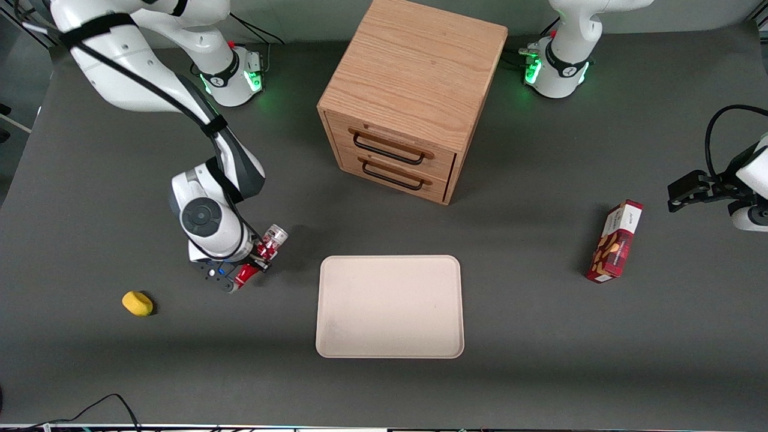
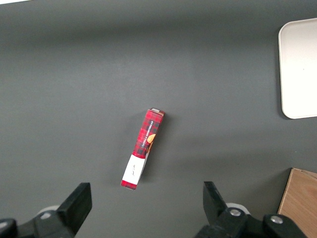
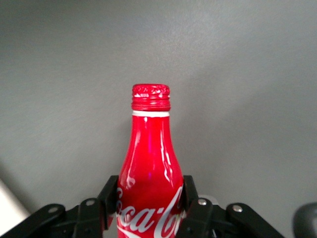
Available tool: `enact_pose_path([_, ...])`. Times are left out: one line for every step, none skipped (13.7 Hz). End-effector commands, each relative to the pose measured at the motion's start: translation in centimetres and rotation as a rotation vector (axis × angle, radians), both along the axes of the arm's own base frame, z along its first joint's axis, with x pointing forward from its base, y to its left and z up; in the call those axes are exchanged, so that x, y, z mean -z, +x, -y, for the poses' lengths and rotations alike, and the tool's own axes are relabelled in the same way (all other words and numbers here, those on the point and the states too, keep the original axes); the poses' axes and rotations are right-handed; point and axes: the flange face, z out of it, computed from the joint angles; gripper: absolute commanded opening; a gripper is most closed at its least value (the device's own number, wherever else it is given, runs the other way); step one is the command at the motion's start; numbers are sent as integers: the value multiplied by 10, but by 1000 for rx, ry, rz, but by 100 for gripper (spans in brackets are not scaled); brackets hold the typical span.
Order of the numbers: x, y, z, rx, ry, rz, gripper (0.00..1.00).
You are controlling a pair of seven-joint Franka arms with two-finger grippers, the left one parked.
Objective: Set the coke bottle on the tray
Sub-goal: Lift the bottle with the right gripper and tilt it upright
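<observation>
The coke bottle [image 1: 262,256] is red with a silver-grey base and lies tilted in my right gripper [image 1: 255,263], a little toward the working arm's end from the tray. In the right wrist view the bottle [image 3: 149,168] shows its red cap, neck and white script logo, and the black fingers [image 3: 110,194] press on both sides of its body; my gripper [image 3: 148,203] is shut on it. The beige tray [image 1: 390,306] lies flat in the middle of the table, nearer to the front camera than the drawer cabinet. A corner of the tray [image 2: 298,69] shows in the left wrist view.
A wooden two-drawer cabinet [image 1: 408,96] stands farther from the front camera than the tray. A yellow object [image 1: 137,303] lies toward the working arm's end. A red snack box [image 1: 615,241] lies toward the parked arm's end and shows in the left wrist view [image 2: 143,148].
</observation>
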Motion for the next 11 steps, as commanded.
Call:
enact_pose_path([-87,-14,6,-55,57,-34,0])
enact_pose_path([-113,-14,8,-65,61,-37,0])
enact_pose_path([-137,-15,12,-76,50,-63,0])
enact_pose_path([-161,-11,15,-83,46,-88,0])
enact_pose_path([-190,-6,15,-86,62,-93,0])
enact_pose_path([-216,-2,17,-103,75,-94,0])
enact_pose_path([-233,-1,19,-119,76,-102,0])
enact_pose_path([-243,0,21,-119,76,-103,0])
enact_pose_path([-246,1,21,-123,76,-98,0])
enact_pose_path([-250,1,20,-126,78,-89,0])
enact_pose_path([-252,3,19,-121,80,-85,0])
